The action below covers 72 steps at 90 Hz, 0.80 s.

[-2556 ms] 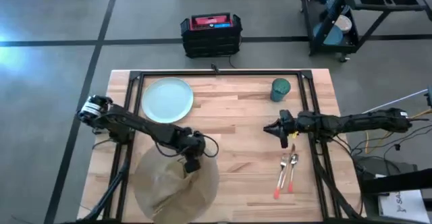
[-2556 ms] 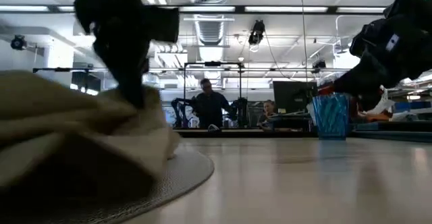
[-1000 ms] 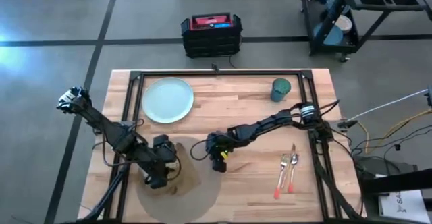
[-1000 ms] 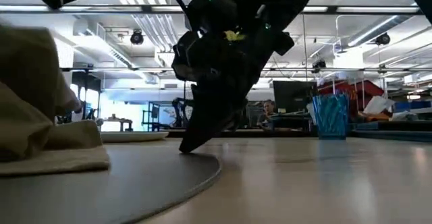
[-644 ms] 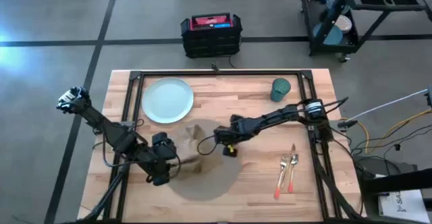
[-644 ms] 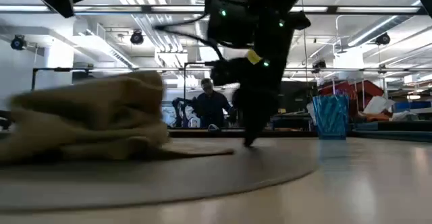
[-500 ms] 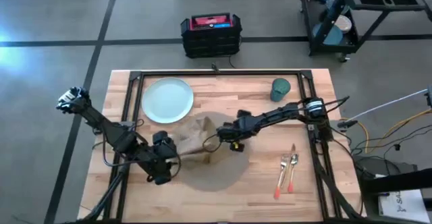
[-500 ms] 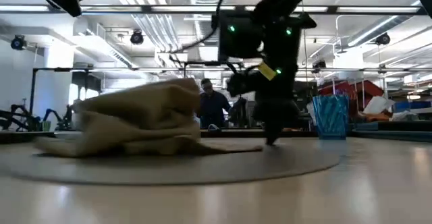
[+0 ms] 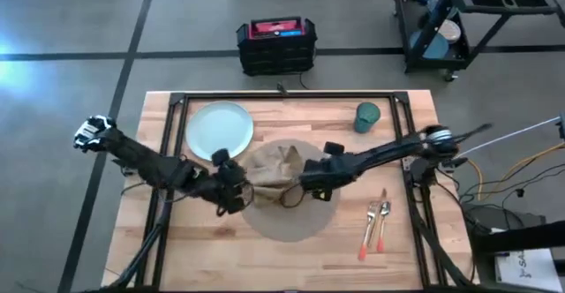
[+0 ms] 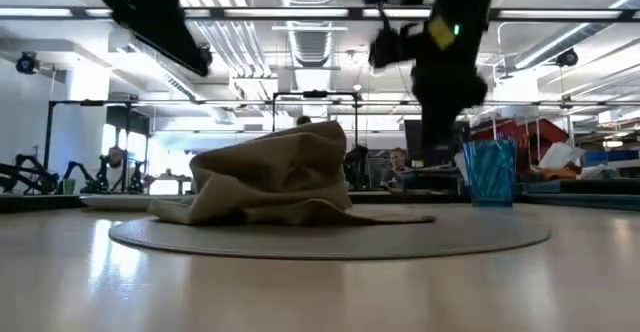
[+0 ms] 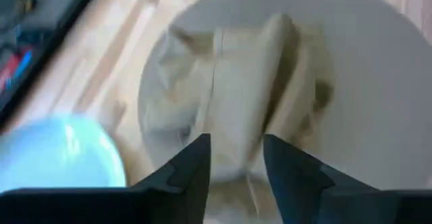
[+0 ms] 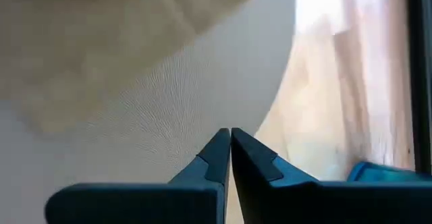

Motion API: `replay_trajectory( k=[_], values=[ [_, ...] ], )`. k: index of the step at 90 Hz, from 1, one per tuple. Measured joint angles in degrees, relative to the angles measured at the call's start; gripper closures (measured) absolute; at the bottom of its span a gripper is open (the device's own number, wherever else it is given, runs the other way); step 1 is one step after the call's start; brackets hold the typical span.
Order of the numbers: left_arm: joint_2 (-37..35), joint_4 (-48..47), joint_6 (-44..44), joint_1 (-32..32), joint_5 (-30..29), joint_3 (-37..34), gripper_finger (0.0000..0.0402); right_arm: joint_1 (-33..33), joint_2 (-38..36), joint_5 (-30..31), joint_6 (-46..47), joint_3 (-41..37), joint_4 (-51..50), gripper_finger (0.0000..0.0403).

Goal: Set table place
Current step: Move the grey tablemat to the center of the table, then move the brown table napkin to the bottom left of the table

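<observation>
the crumpled napkin (image 9: pixel 275 169) sits on the mat (image 9: pixel 291 227) beside the plate (image 9: pixel 219 131), so the spread left pincer (image 11: pixel 235 158) or pressed-together right pincer (image 12: pixel 229 150) could drag mat and napkin askew.

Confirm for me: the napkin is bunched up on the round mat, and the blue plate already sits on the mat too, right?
Not quite. The napkin is bunched on the mat, but the high view shows the plate on the bare table, beside the mat.
</observation>
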Motion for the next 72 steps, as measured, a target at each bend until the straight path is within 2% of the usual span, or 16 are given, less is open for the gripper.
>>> replay_trajectory(
  k=[4, 11, 16, 20, 34, 47, 65, 72],
  values=[
    [0.0, 5.3, 4.7, 2.2, 4.0, -1.2, 0.024, 0.0, -2.8, -0.2, 0.1, 0.0, 0.1, 0.0386],
    [0.2, 13.6, 9.0, 6.5, 14.4, -3.0, 0.0209, 0.0, -7.7, -0.1, 0.2, -0.1, 0.0, 0.0365],
    [0.7, 15.6, 9.4, 9.4, 21.4, -3.6, 0.0185, 0.0, -10.1, 0.0, 0.2, -0.4, -0.1, 0.0345],
    [1.5, 15.5, 9.4, 11.4, 24.7, -3.7, 0.0166, 0.1, -11.6, 0.1, 0.2, -0.6, -0.3, 0.0328],
    [5.7, 15.1, 10.3, 15.0, 25.1, -3.7, 0.0116, 0.1, -14.6, 1.0, 0.2, -1.0, -0.7, 0.0264],
    [11.6, 17.4, 11.6, 16.1, 25.1, -3.8, 0.0095, 0.1, -13.9, 1.8, 1.1, -2.0, -1.0, 0.0213],
    [19.8, 21.8, 9.3, 16.1, 25.4, -3.7, 0.0095, 0.0, -12.5, 3.3, 2.4, -5.4, -0.9, 0.0172],
    [21.7, 20.4, 4.8, 16.1, 25.8, -2.4, 0.0125, 0.0, -12.5, 5.4, 4.3, -6.9, -0.6, 0.0169]
  ],
)
